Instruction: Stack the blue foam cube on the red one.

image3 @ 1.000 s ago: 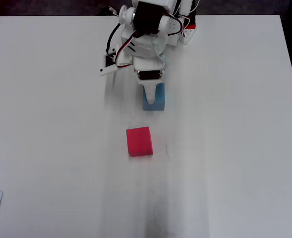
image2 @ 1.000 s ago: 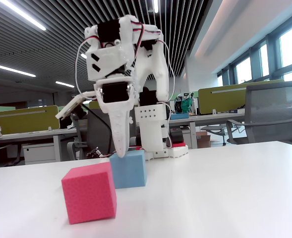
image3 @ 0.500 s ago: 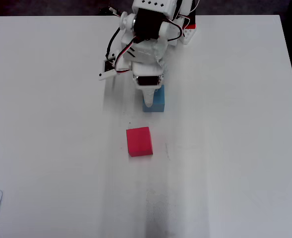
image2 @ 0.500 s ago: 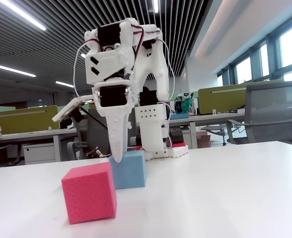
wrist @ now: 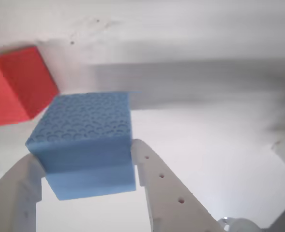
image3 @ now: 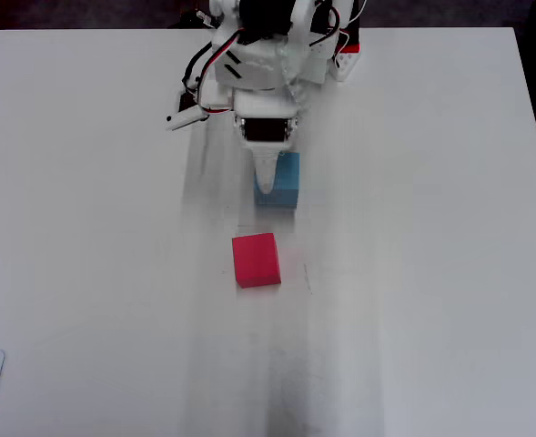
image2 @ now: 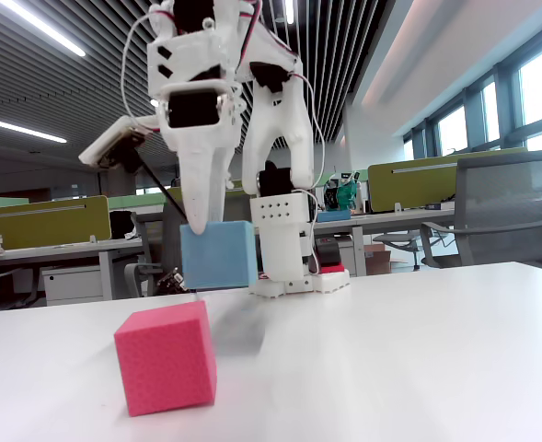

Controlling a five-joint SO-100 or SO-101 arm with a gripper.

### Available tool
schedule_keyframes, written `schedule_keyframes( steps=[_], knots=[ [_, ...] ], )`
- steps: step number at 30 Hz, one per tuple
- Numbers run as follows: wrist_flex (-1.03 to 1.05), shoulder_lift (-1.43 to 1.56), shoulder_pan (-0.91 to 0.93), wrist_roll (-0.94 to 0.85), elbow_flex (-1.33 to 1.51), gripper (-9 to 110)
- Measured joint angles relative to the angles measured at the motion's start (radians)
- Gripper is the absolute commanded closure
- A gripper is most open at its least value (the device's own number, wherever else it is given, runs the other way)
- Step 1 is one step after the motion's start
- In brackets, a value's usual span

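Lifted off the table, blue foam cube hangs in jaws.

No readable text, labels, brands, numbers or signs anywhere in the wrist, fixed or overhead views.

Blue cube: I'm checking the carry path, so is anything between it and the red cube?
Nothing visible. The blue foam cube hangs lifted in the jaws, and only bare white table separates it from the red cube.
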Motion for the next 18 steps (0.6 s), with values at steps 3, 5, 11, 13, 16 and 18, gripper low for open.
schedule_keyframes(
  steps=[3,5,11,13,16,18],
  knots=[
    [0.029,-0.035,0.008,0.005,-0.106,82],
    [0.083,-0.071,0.014,0.014,-0.216,82],
    [0.164,-0.186,0.026,0.025,-0.471,82],
    [0.187,-0.219,0.032,0.031,-0.535,82],
    [0.215,-0.279,0.041,0.046,-0.643,82],
    [0.232,-0.314,0.043,0.054,-0.716,82]
  ],
)
